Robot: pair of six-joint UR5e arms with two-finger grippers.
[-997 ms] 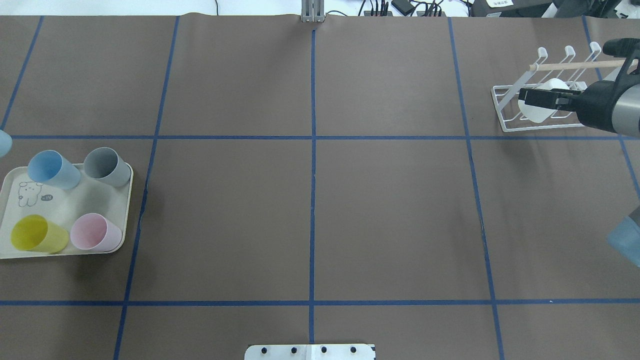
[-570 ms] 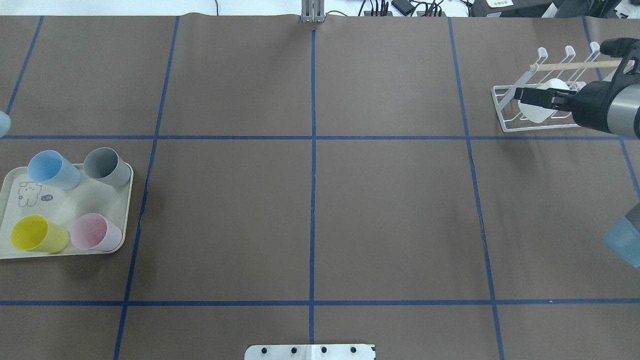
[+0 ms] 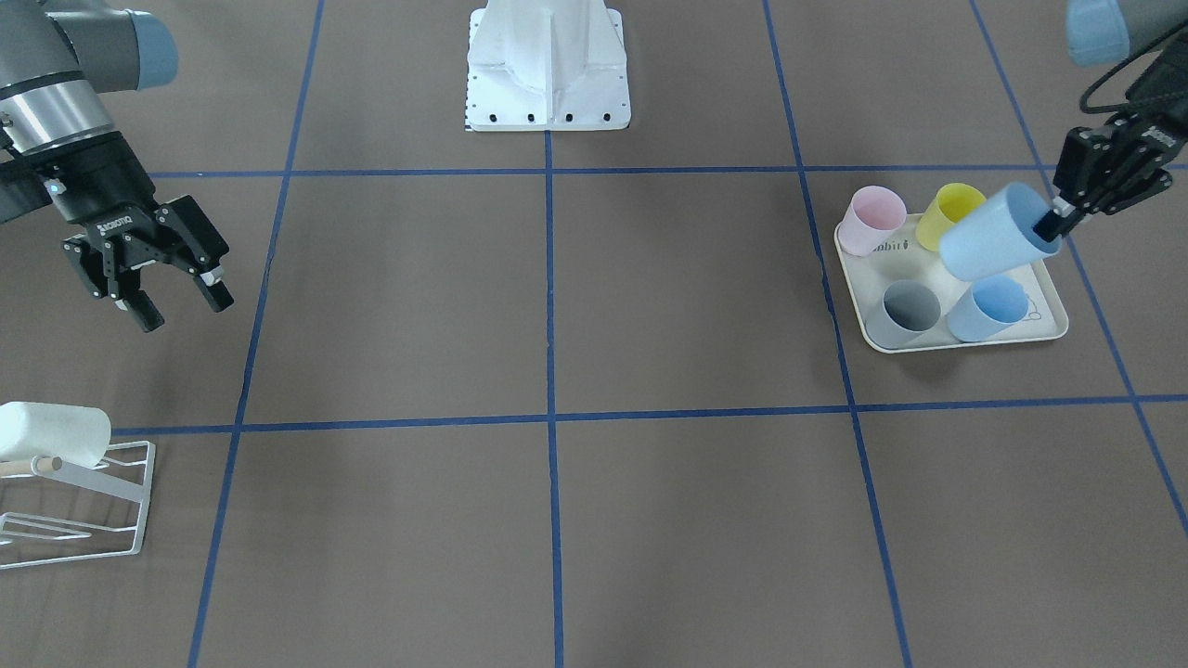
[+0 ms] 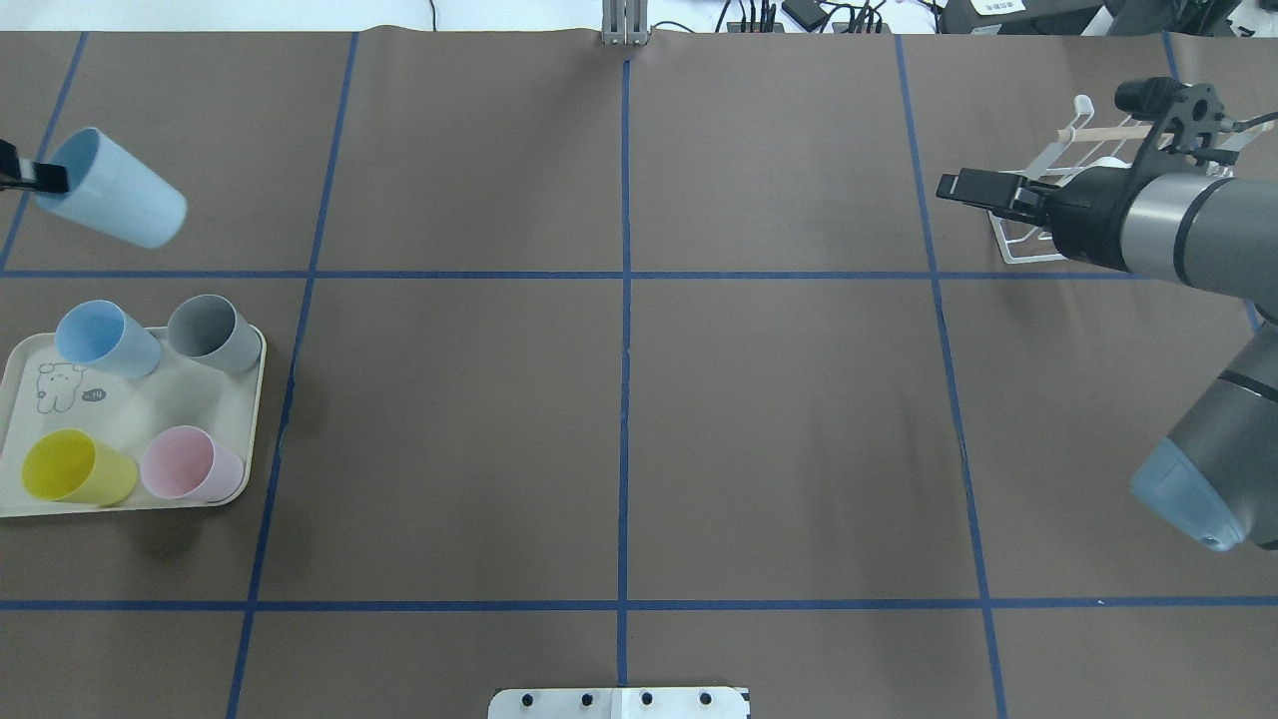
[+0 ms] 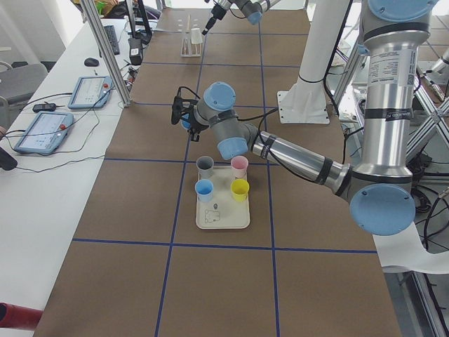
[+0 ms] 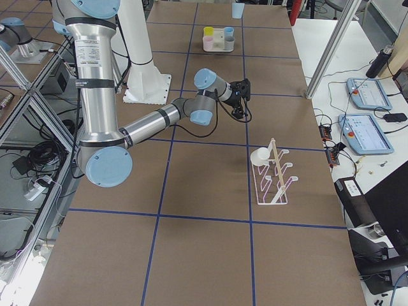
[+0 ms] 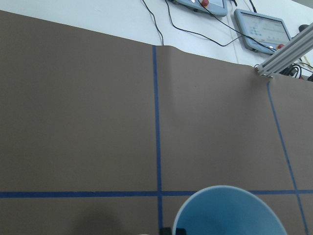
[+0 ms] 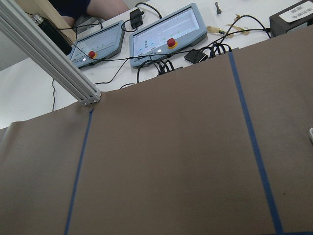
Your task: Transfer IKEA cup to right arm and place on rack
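Note:
My left gripper (image 3: 1060, 221) is shut on the rim of a light blue IKEA cup (image 3: 995, 234), which hangs tilted in the air above the tray's far side. The overhead view shows this cup (image 4: 112, 192) at the far left with only the left gripper's fingertips (image 4: 45, 178) in frame. The cup's rim (image 7: 230, 208) fills the bottom of the left wrist view. My right gripper (image 3: 186, 311) is open and empty, hovering just off the white wire rack (image 3: 88, 506). A white cup (image 3: 51, 433) rests on that rack (image 6: 274, 175).
A cream tray (image 4: 252, 419) at the left holds a blue cup (image 4: 100, 340), a grey cup (image 4: 212, 332), a yellow cup (image 4: 72, 467) and a pink cup (image 4: 188, 463). Blue tape lines grid the brown table. The robot's white base (image 3: 548, 65) stands at mid-table.
The left gripper has carried the light blue cup into view, away from the tray. The right gripper has drawn back from the white cup, which stays on the rack.

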